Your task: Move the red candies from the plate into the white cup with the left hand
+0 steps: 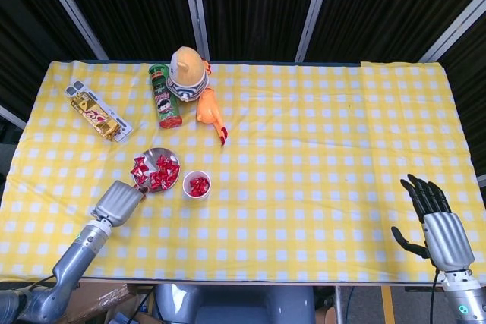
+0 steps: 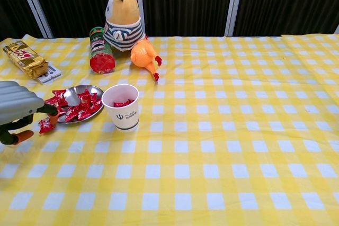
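At the near right corner of the table (image 1: 319, 187), the right hand (image 1: 434, 218) hovers with its dark fingers apart and extended, holding nothing. Near the near left edge, the left hand (image 2: 16, 110) reaches toward the plate (image 2: 74, 93); its fingertips lie at the plate's near-left rim, and whether they pinch a candy cannot be determined from either view. One red candy (image 2: 46, 125) lies on the checked cloth just beside this hand, off the plate. The plate is a small metal dish carrying a heap of red candies (image 1: 159, 172). The white cup (image 2: 121, 106) stands upright, just beside the plate on its right, and already contains a few red candies. Farther back, toward the far left corner, a gold snack bar (image 1: 96, 114) lies on a flat white pack (image 1: 77, 88). Along the far edge, a green cylindrical can (image 1: 164, 96) lies on its side, beside an upright plush figure (image 1: 187, 72) in a striped shirt, with an orange toy (image 1: 210, 112) lying in front of that figure.
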### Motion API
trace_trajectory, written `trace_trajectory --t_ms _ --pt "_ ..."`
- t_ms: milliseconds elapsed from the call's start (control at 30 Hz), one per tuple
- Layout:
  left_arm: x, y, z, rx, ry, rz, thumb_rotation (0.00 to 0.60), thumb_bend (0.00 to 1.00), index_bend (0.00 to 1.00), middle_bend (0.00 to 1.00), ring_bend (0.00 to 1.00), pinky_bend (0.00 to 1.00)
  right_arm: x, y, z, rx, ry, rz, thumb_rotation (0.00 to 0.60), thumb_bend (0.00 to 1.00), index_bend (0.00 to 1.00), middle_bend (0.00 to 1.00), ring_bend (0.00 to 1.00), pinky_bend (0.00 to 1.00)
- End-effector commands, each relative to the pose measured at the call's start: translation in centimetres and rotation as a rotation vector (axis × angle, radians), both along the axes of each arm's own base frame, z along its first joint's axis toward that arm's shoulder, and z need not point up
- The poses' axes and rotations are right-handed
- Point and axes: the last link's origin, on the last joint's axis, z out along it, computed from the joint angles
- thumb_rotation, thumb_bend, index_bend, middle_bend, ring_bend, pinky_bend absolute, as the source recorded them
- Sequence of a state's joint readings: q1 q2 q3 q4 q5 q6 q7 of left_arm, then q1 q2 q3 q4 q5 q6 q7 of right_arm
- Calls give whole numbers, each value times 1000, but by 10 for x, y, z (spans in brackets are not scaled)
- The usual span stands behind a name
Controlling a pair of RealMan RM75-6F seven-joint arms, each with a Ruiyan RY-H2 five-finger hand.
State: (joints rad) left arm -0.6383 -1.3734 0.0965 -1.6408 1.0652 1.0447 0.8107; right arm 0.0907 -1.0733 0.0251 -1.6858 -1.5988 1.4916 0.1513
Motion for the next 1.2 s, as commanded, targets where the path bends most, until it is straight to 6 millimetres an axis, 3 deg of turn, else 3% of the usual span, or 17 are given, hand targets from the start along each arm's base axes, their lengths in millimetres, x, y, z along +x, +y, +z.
trace_trajectory --t_ms 33,267,933,1200 --pt "1 0 -4 -5 2 6 600 513 290 869 863 925 0 0 0 1 0 0 600 386 0 0 0 0" --pt "1 -2 -9 -11 19 10 600 513 305 869 863 925 0 0 0 1 -5 -2 600 386 0 0 0 0" --pt "-18 -3 18 26 70 64 600 513 327 871 863 925 0 0 0 3 -7 -6 600 386 0 0 0 0" --pt "-12 2 22 59 24 52 600 514 288 870 863 925 0 0 0 2 -6 -5 600 385 0 0 0 0"
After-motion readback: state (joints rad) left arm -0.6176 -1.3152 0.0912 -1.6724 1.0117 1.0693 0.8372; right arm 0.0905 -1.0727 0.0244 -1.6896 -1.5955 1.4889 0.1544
